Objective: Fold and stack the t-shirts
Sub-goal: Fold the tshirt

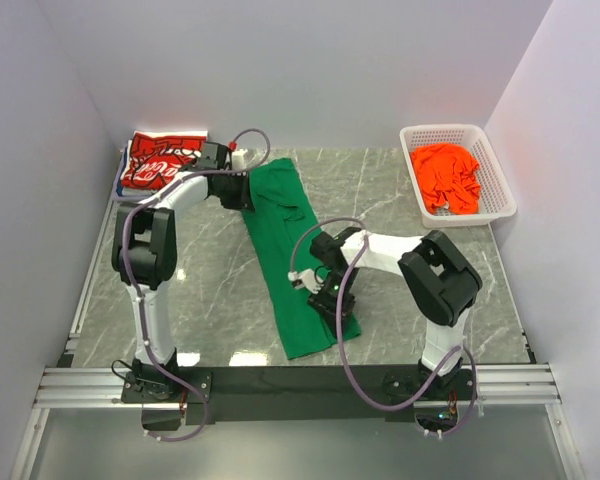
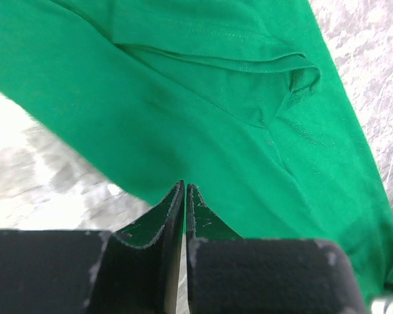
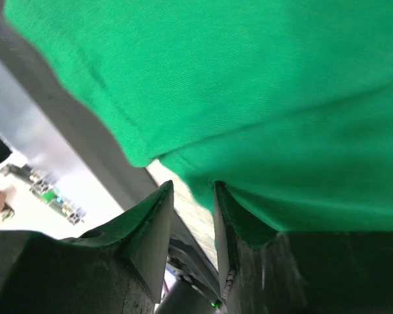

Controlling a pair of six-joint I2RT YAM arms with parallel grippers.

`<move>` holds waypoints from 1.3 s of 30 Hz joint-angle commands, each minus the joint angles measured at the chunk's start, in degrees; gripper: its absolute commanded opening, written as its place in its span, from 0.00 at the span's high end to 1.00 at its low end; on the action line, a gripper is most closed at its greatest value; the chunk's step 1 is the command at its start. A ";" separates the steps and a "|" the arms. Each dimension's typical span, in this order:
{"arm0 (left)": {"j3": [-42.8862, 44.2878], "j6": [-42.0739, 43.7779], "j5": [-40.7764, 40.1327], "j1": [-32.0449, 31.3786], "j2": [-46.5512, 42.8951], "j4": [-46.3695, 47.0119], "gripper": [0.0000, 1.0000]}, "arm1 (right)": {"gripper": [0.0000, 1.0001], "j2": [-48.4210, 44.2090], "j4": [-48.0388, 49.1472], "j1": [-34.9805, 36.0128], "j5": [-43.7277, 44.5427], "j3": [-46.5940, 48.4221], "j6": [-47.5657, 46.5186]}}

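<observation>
The green t-shirt (image 1: pixel 285 235) lies as a long folded strip down the middle of the table, one sleeve folded over it (image 2: pixel 203 118). My left gripper (image 1: pixel 242 192) sits at the strip's far left edge; its jaws (image 2: pixel 185 186) stand together with only a slit, and no cloth shows between them. My right gripper (image 1: pixel 330 297) is low over the strip's near right edge. It is open (image 3: pixel 193 186), with the green hem (image 3: pixel 249 85) just past its tips and against the right finger. The red t-shirt (image 1: pixel 158 163) lies folded at the back left. The orange t-shirt (image 1: pixel 445 178) lies crumpled in the basket.
A white mesh basket (image 1: pixel 440 130) stands at the back right. Walls close in on the left, back and right. A metal rail (image 1: pixel 300 380) runs along the table's near edge by the arm bases.
</observation>
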 commanded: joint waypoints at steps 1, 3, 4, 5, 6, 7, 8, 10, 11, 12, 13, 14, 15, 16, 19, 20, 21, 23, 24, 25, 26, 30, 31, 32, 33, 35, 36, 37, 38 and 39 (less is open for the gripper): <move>2.40 -2.48 2.29 -0.75 2.69 1.49 0.89 | 0.62 1.47 -0.75 1.74 -4.84 2.12 1.13; 3.37 -2.66 2.30 -0.75 4.28 1.14 0.89 | 0.60 1.13 -0.49 1.65 -4.84 2.57 1.40; 4.25 -2.66 2.03 -0.84 5.94 0.96 0.89 | 0.59 0.69 -0.66 1.65 -5.02 3.09 1.40; 4.87 -2.66 2.12 -0.84 6.74 0.70 0.89 | 0.59 -0.19 -1.27 1.57 -5.71 3.36 1.22; 5.48 -2.40 1.51 -0.84 7.62 0.61 0.89 | 0.57 -0.72 -1.36 1.56 -5.90 4.05 1.31; 6.97 -2.22 1.15 -0.84 9.28 0.35 0.89 | 0.56 -1.24 -1.36 1.48 -6.07 4.32 1.40; 7.85 -2.13 0.72 -0.84 10.25 0.17 0.90 | 0.55 -2.29 -1.45 1.22 -6.16 4.67 1.57; 11.53 -1.26 -1.03 -0.84 13.23 -0.96 0.91 | 0.54 -3.61 -1.01 0.51 -5.64 5.64 2.18; 13.03 -0.91 -1.66 -0.67 14.30 -1.32 0.92 | 0.53 -3.88 -0.84 0.16 -5.63 6.08 2.45; 14.52 0.23 -1.84 -0.67 15.26 -1.41 0.92 | 0.53 -3.89 -0.75 -0.89 -5.29 6.69 2.63; 17.59 0.85 -2.97 -0.58 17.45 -1.67 0.92 | 0.53 -3.89 -0.57 -1.33 -5.11 6.96 2.89; 19.36 1.46 -3.42 -0.58 18.43 -2.28 0.92 | 0.53 -3.80 -0.23 -1.94 -5.02 7.31 3.24; 21.29 2.78 -3.77 -0.58 19.66 -2.90 0.92 | 0.53 -3.62 0.04 -3.08 -4.93 7.84 3.42; 25.31 3.31 -4.29 -0.58 21.93 -3.34 0.91 | 0.53 -3.45 0.56 -3.70 -3.97 8.10 3.68; 32.87 4.19 -4.13 0.21 26.07 -4.84 0.88 | 0.53 -1.43 1.80 -5.98 -2.82 9.42 4.91; 34.47 4.28 -2.99 0.73 26.87 -5.01 0.87 | 0.53 -0.90 2.15 -6.60 -2.65 9.77 5.43; 35.97 4.46 -2.37 1.09 27.57 -5.28 0.84 | 0.53 -0.46 2.24 -7.13 -2.73 10.47 5.61; 38.00 4.98 0.16 1.79 27.67 -5.19 0.76 | 0.53 -0.28 2.68 -8.19 -2.65 11.35 5.88; 37.83 5.59 1.14 1.97 26.88 -4.84 0.73 | 0.53 -0.54 2.77 -8.45 -2.47 12.05 5.97; 36.44 5.95 2.63 2.14 24.35 -4.58 0.70 | 0.53 -1.85 3.11 -8.72 -2.38 12.15 6.14; 35.21 6.04 5.69 2.32 22.50 -4.14 0.67 | 0.53 -2.91 3.90 -8.81 -1.77 12.15 6.14; 19.86 7.09 17.11 3.90 5.91 4.71 0.56 | 0.52 -10.98 9.17 -8.63 1.47 8.04 5.62; 11.55 4.83 17.75 4.34 -2.74 8.13 0.51 | 0.52 -15.79 11.27 -8.63 2.62 6.36 5.01; 7.81 4.81 18.37 4.95 -7.09 12.34 0.48 | 0.48 -18.54 15.38 -8.63 3.85 4.43 4.30; 1.59 6.03 19.59 5.31 -11.05 13.95 0.44 | 0.46 -21.09 17.25 -8.46 6.21 0.93 3.43; -3.89 9.70 21.36 6.79 -22.04 15.37 0.42 | 0.43 -27.42 20.68 -7.84 8.85 -1.90 -0.26; -6.44 11.38 22.15 7.33 -25.39 14.85 0.42 | 0.42 -29.01 21.39 -7.23 9.65 -3.66 -1.58; -10.82 13.40 23.64 7.77 -31.34 13.89 0.41 | 0.42 -32.07 22.01 -6.96 10.88 -4.46 -4.29; -12.95 16.21 23.39 8.12 -34.18 12.14 0.41 | 0.40 -33.66 22.62 -6.79 11.24 -5.16 -5.97; -15.06 21.89 22.95 8.12 -36.91 8.47 0.41 | 0.39 -35.07 22.80 -6.61 11.50 -6.65 -7.73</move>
